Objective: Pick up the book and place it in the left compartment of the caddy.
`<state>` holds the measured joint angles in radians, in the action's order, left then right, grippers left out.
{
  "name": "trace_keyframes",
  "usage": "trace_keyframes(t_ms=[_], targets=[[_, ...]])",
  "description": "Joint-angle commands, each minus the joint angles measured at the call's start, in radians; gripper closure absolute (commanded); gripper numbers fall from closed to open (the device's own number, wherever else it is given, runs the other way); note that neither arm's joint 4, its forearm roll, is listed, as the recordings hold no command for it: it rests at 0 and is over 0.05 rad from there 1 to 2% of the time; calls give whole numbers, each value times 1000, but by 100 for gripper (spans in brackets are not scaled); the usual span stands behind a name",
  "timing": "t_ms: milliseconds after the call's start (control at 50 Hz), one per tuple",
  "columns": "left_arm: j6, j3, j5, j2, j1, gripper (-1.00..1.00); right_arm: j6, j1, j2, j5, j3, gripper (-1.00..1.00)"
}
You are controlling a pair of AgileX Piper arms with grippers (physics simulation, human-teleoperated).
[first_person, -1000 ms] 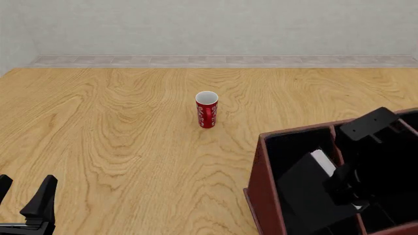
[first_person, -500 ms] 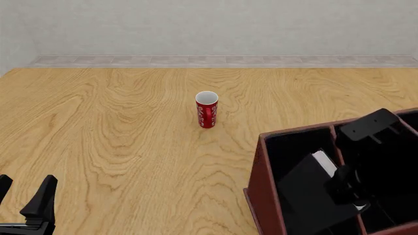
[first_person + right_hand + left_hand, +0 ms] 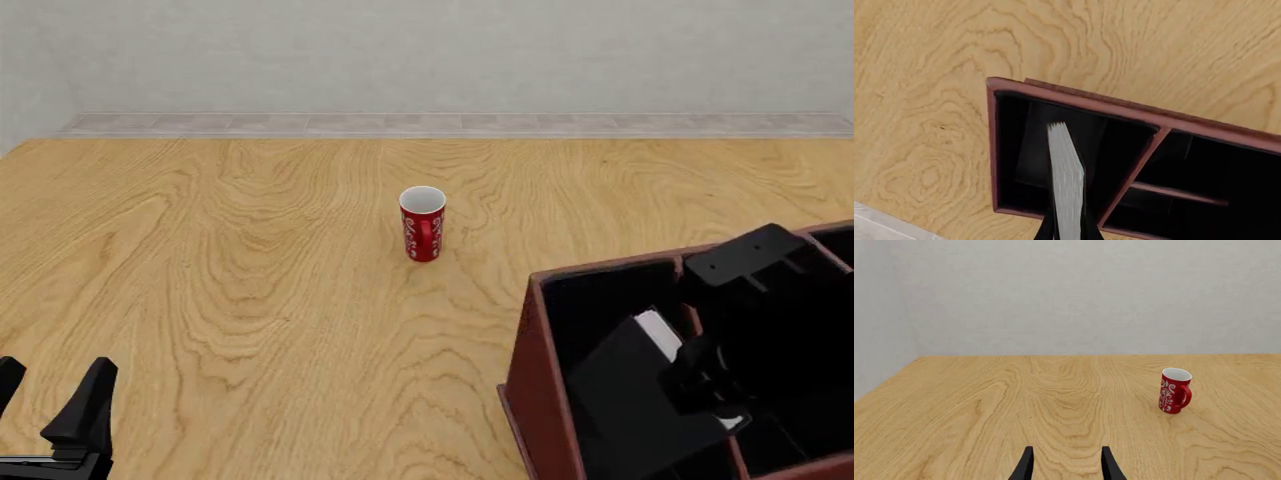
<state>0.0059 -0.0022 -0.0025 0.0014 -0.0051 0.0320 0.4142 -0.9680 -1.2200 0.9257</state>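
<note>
The book (image 3: 627,385), black with a white page edge, leans tilted inside the caddy's (image 3: 531,395) left compartment (image 3: 587,298). My right gripper (image 3: 703,378) is down inside the caddy and shut on the book. In the right wrist view the white page edge (image 3: 1066,175) runs up from between the two fingers over the wide black section (image 3: 1024,150) next to the caddy's outer wall (image 3: 992,145). My left gripper (image 3: 47,400) is open and empty near the table's front left corner; it also shows in the left wrist view (image 3: 1066,467).
A red cup (image 3: 422,224) with white patterns stands upright mid-table, also in the left wrist view (image 3: 1175,390). The caddy's smaller sections with a crossbar (image 3: 1174,192) lie right of the partition. A grey wall bounds the table's far edge.
My right arm has shifted slightly, and the book with it stays tilted inside the left compartment. The left arm and the cup have not moved.
</note>
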Motion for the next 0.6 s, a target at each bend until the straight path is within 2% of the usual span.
trace_keyframes(t_ms=[20,440,600], targets=[[0,-2,1,0,0,-100,-28,-4,-3,0,-3,100],[0,-2,1,0,0,-100,-25,-19,-6,1,0,100],[0,-2,1,0,0,-100,-41,-2,-12,1,-4,100]])
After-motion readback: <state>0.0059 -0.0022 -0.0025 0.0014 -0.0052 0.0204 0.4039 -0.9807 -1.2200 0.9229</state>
